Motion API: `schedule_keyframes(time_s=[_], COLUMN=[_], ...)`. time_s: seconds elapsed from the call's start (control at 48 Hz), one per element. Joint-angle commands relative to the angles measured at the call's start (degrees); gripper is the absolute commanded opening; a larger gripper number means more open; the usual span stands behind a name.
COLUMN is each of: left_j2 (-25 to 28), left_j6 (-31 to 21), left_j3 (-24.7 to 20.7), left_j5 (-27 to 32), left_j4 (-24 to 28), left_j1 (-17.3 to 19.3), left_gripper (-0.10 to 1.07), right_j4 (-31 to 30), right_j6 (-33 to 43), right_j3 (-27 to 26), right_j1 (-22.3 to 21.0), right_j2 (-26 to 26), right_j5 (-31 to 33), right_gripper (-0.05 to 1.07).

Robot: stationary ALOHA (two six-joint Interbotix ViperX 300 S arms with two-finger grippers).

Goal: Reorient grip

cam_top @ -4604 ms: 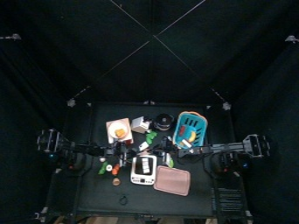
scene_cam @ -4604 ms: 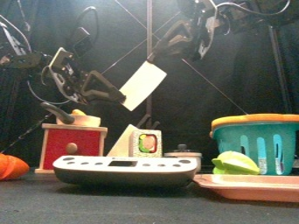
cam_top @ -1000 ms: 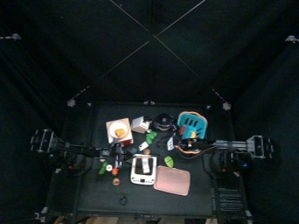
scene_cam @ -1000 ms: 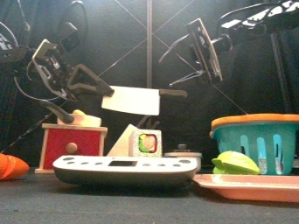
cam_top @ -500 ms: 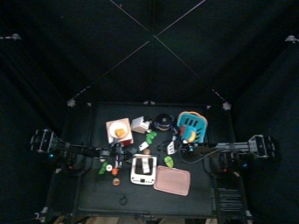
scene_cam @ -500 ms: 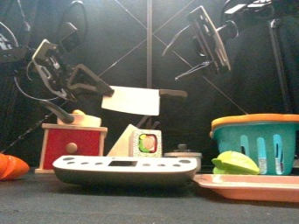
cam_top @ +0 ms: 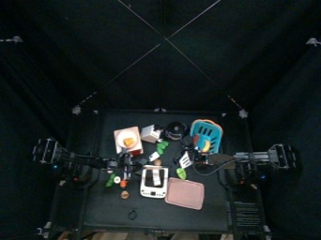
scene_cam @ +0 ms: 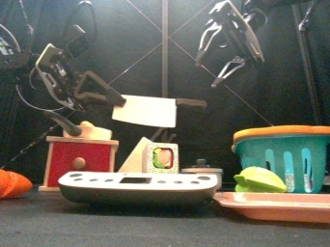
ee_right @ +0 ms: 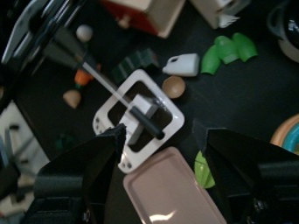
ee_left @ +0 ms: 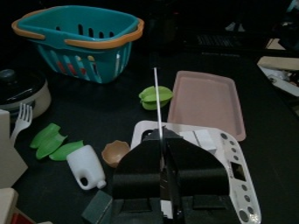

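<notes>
cluttered table [cam_top: 213, 220], open air above

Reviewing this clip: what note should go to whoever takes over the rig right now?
Left gripper: shut on the white cleaver, held roughly level in the air above the scale.
Right gripper: open, empty, raised high and clear of the cleaver.
Done: the cleaver sits in the left gripper alone.
Left: judge whether this grip suits; if not, bring the right gripper in for a regrasp. Mind the basket and pink tray below.
</notes>
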Motion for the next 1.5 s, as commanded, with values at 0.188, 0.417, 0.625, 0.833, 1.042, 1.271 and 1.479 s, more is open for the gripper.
schedule_keyframes(time_s=[0.188, 0.417, 0.625, 0.833, 1.042, 1.271, 1.479], left_j2=[-0.62, -1.23, -1.23, -1.23, -1.23, -1.23, -1.23], left_j6=[0.00, 0.00, 0.00, 0.00, 0.00, 0.00, 0.00], left_j3=[-0.88, -1.23, -1.49, -1.93, -1.93, -2.02, -2.02], left_j5=[-0.26, -0.62, -0.62, -0.62, -0.70, -0.79, -0.79], left_j4=[0.62, 0.88, 0.88, 0.88, 0.97, 0.88, 0.88], left_j1=[-0.18, -0.35, -0.62, -0.62, -0.53, -0.62, -0.53], left_gripper=[0.30, 0.30, 0.30, 0.30, 0.30, 0.30, 0.30], right_j4=[7.21, 6.24, 3.52, 1.23, 1.14, 1.14, 1.05], right_j6=[-29.62, -35.95, -35.68, -35.42, -35.68, -35.51, -35.86], right_j3=[7.38, 14.68, 16.70, 16.26, 15.29, 14.68, 13.80], right_j1=[-0.70, -0.35, -0.26, -0.44, -0.70, -0.97, -1.14], right_j2=[-2.64, -3.16, -1.93, 1.41, 3.52, 5.45, 5.89], right_j5=[-13.89, -28.48, -35.51, -36.74, -36.91, -36.91, -36.91], right_gripper=[0.94, 0.94, 0.94, 0.91, 0.82, 0.76, 0.76])
